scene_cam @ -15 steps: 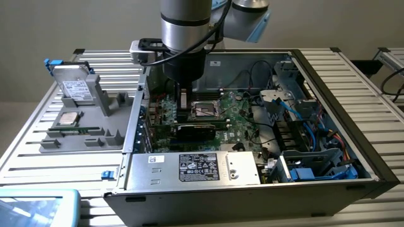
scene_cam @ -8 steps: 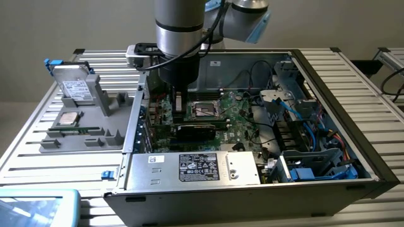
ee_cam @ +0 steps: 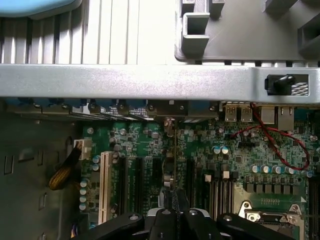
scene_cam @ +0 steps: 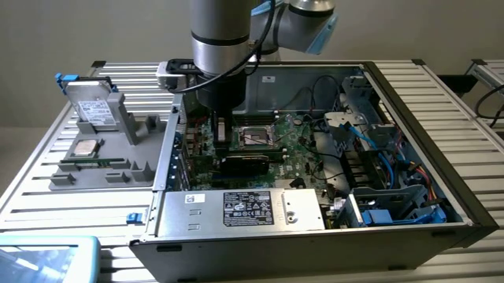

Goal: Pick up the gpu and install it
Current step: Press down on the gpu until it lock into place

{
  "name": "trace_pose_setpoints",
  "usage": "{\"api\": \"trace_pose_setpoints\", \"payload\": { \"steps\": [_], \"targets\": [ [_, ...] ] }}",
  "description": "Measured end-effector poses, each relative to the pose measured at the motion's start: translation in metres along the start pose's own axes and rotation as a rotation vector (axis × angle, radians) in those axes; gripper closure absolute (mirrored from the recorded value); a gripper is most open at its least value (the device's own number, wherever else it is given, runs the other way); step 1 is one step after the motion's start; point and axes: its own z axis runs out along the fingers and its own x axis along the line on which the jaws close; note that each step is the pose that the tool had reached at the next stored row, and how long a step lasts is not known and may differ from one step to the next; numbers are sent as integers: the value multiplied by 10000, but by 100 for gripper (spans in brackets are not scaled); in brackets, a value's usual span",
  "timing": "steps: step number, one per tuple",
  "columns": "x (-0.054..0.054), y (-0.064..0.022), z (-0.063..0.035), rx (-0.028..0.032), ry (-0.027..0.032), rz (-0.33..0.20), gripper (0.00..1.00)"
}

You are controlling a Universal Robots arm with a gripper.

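Observation:
The gpu (scene_cam: 250, 161), a thin card with a black face, stands on edge low over the green motherboard (scene_cam: 295, 147) inside the open computer case (scene_cam: 409, 106). My gripper (scene_cam: 224, 141) reaches straight down into the case and sits on the card's upper edge. In the wrist view the gpu (ee_cam: 170, 170) shows edge-on as a narrow dark strip between the black expansion slots. It runs from my gripper (ee_cam: 175, 207) toward the case's rear wall (ee_cam: 150, 82). The black fingers (ee_cam: 162, 220) are shut on it.
A grey parts holder (scene_cam: 110, 171) at the exterior view's left carries a silver hard drive (scene_cam: 93, 109), a square chip (scene_cam: 85, 147) and a memory stick (scene_cam: 88, 160). The power supply (scene_cam: 244, 209) fills the near corner. The processor socket (scene_cam: 256, 137), cables (scene_cam: 370, 147) and a red wire (ee_cam: 280, 145) lie close by.

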Motion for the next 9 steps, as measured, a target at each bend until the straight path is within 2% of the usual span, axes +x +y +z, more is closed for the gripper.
{"api": "trace_pose_setpoints", "payload": {
  "steps": [3,5,7,9],
  "targets": [
    [-2,-2,45,29,10,0,88],
    [-1,-2,71,26,27,1,88],
    [-5,-5,103,37,9,1,88],
    [-7,-3,86,31,3,4,88]
  ]
}}
